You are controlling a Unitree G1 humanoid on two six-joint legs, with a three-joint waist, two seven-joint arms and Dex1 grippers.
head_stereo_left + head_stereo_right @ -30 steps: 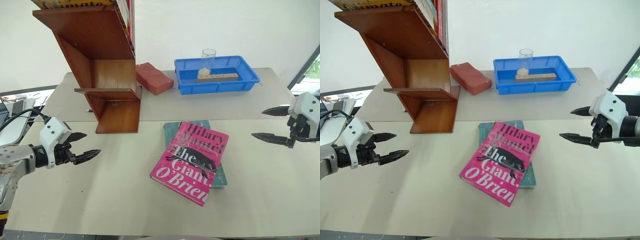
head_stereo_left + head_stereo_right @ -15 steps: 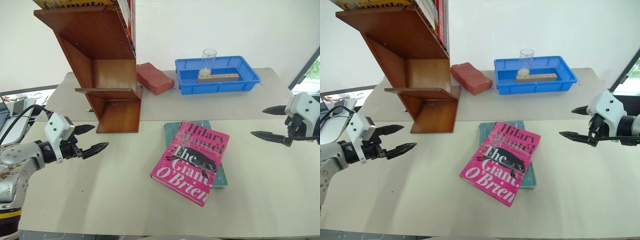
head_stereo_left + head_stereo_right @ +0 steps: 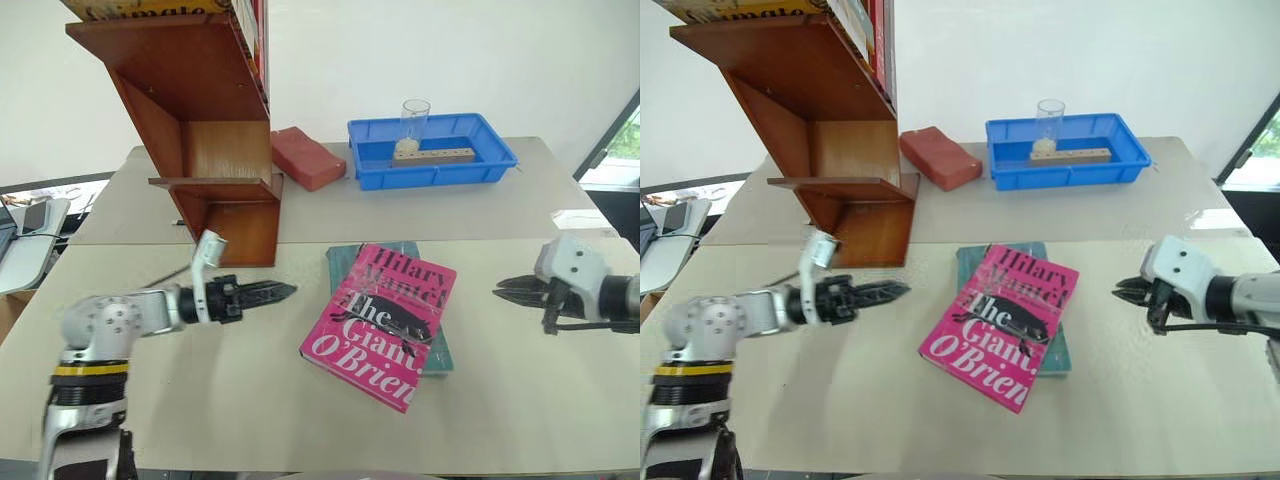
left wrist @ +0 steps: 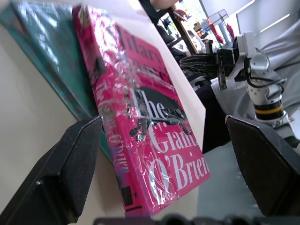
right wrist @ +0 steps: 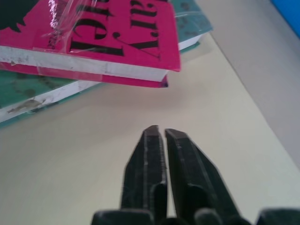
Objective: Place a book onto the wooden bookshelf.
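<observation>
The pink book (image 3: 385,320) lies flat on a teal-green book (image 3: 344,259) in the middle of the near table. The wooden bookshelf (image 3: 205,120) stands at the back left, with books on its top tier. My left gripper (image 3: 280,292) is low over the table, just left of the pink book and pointing at its edge. In the left wrist view its fingers (image 4: 70,164) stand wide open on either side of the book (image 4: 154,140). My right gripper (image 3: 505,291) hovers right of the books, shut on nothing, its fingertips (image 5: 152,133) pressed together.
A blue plastic tray (image 3: 430,175) at the back holds a glass (image 3: 415,115) and a wooden block (image 3: 433,154). A red brick-like block (image 3: 308,155) lies between tray and shelf. A seam runs between the two tables just behind the books.
My left gripper swung right toward the pink book and rolled over, still open. My right gripper sank a little and shut.
</observation>
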